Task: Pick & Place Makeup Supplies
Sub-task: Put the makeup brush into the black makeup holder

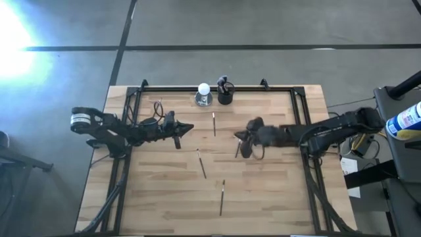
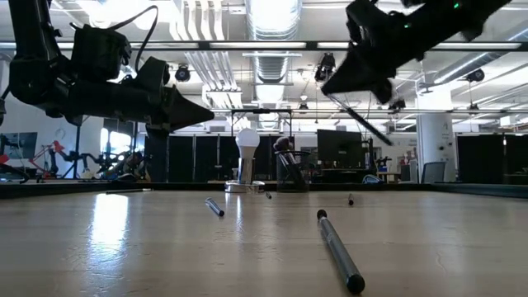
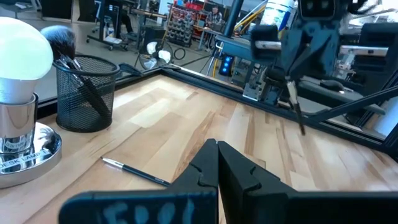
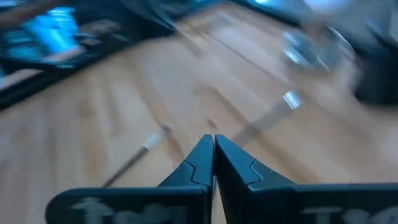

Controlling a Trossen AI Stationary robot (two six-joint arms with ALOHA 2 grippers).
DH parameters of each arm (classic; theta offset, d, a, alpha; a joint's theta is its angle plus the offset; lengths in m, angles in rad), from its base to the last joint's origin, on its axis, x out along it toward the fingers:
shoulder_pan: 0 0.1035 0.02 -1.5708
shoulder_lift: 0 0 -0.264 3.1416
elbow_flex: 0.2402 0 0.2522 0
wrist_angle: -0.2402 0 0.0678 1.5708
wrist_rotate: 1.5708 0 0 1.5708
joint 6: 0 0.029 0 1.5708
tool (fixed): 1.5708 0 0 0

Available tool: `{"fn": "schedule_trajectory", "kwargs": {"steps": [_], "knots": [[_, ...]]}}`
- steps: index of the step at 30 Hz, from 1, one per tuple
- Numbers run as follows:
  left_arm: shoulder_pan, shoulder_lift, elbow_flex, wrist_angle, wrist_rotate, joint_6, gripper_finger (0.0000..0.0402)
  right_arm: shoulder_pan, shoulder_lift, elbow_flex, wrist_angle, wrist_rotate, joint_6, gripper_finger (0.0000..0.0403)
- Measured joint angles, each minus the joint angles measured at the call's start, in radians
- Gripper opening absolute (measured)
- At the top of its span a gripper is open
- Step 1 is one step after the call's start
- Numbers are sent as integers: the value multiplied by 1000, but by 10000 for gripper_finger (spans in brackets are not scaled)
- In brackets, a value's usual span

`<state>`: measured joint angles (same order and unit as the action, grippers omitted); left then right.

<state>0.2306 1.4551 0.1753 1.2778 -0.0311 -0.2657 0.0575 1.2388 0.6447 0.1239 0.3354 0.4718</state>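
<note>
Got the right gripper [image 1: 240,137] pinched shut on a thin dark brush [image 2: 367,124], up off the table [image 1: 276,191], right of centre. From table height: hanging aslant below the fingers, gripped at the upper end, free end pointing down toward the wood. From overhead: hidden under the gripper, slanting off to the right. No telling the bristle end from the handle end.

Guessing the drop spot to be the black mesh cup [image 1: 225,94] at the far edge, already stuffed with a few brushes, just beside a white ball [image 1: 204,94]. From the held brush: farther away and a bit to the left. So probably a carry far-left, plus tipping the brush closer to upright for the cup's mouth. Main risk: clipping the rim or the brushes sticking out.

Left gripper [image 1: 189,128] hovering left of centre, tips together, empty, aimed right. About as close to the cup as the right one, honestly.

Four more lying flat on the wood: first brush [image 1: 214,124] between the two grippers, near-far axis; second brush [image 1: 201,163] nearer, slightly slanted; third brush [image 1: 222,197] closest to the near edge, roughly near-far too; fourth brush beneath the right gripper.
</note>
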Motion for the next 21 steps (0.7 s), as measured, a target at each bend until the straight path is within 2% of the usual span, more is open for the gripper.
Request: {"fn": "schedule_trajectory", "kwargs": {"steps": [4, 7, 9, 14, 17, 21], "knots": [[0, 0, 1, 7, 0, -2, 0, -148, 12, -57, 283, -299, -255, 8], [0, 0, 1, 12, 1, -15, 0, -265, 29, -80, 418, -440, -347, 8], [0, 0, 2, 15, 2, -23, 0, -340, 39, -83, 474, -471, -388, 8], [0, 0, 5, 33, 2, -25, 0, -512, 91, -79, 652, -472, -437, 8], [0, 0, 9, 35, 0, -25, 0, -593, 158, -56, 810, -475, -451, 8], [0, 0, 20, 40, -6, -25, 0, -681, 282, 26, 876, -546, -452, 8]]}}
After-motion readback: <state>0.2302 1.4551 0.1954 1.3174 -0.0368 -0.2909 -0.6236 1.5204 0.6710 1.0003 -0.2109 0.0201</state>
